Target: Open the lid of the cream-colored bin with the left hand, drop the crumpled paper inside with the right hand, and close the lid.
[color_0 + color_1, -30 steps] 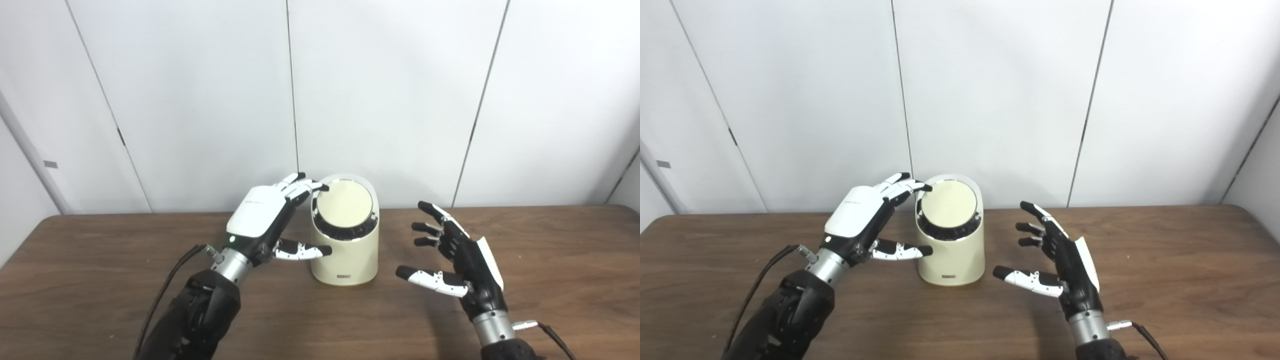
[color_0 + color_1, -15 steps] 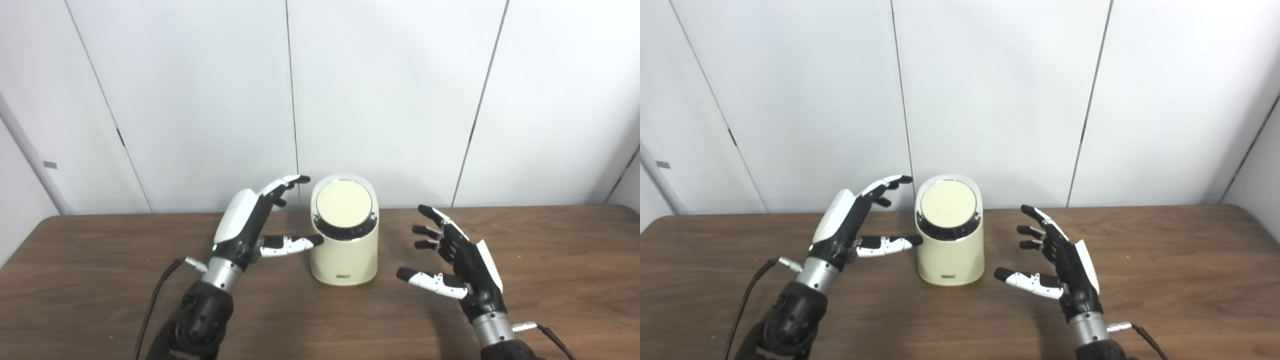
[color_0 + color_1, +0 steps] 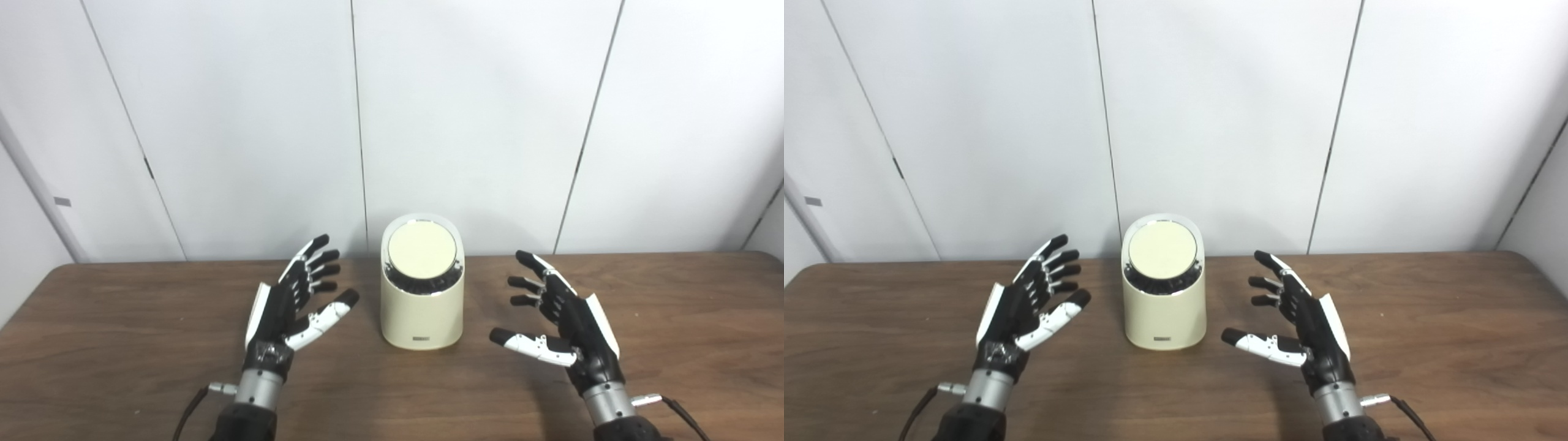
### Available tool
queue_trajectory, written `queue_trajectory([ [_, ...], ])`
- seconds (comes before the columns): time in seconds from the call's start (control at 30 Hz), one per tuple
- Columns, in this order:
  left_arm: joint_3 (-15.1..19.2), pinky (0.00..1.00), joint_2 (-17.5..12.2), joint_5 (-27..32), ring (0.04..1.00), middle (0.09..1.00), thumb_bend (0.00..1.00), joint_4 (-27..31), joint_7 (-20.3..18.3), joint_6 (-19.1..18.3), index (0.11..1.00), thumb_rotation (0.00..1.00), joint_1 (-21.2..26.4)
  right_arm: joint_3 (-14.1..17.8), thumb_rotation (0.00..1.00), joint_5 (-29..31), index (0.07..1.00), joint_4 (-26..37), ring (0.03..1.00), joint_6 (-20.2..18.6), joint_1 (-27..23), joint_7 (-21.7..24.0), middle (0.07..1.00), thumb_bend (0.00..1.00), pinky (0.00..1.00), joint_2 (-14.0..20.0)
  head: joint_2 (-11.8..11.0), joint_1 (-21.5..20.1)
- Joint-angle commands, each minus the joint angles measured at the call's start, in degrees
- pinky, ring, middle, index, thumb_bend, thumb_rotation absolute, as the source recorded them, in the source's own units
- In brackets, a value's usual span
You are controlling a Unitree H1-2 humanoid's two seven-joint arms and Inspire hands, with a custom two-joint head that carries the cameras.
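Bin: the cream-coloured, round-topped plastic bin [image 3: 421, 288] is stood upright at the middle of the brown wooden table [image 3: 122, 331], near the white panelled wall [image 3: 478, 110]; its position is unchanged
Lid: the round cream lid [image 3: 422, 249] is seen shut, tilted toward the cameras
Left hand: the left hand [image 3: 288, 309] has been drawn back from the lid's rim and turned; fingers spread, nothing held; apart from the bin
Right hand: the right hand [image 3: 560, 324] is kept almost where it was; fingers spread, empty
Paper: no crumpled paper is seen
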State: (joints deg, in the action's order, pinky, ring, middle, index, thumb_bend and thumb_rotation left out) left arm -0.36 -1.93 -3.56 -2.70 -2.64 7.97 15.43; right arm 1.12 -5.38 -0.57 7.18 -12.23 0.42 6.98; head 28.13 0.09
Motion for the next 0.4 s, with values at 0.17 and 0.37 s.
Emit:
queue_trajectory([
  [0.17, -1.0, 0.65, -0.2, 0.9, 0.784, 0.831, 0.76, 0.6, -0.7, 1.8, 0.911, 0.37, -0.5, 0.4, 0.24, -0.4, 0.865, 1.3, 0.773, 3.3, -0.5, -0.8, 0.898, 0.81, 0.65, 0.5, -0.4, 0.3],
  [0.37, -1.3, 0.66, -0.4, -0.6, 0.762, 0.810, 0.77, 0.2, 0.1, 0.1, 0.881, 0.33, -0.9, 0.3, 0.22, -1.4, 0.847, 1.6, 0.759, 2.4, -0.3, -1.3, 0.887, 0.80, 0.63, 0.1, -0.6, 0.0],
])
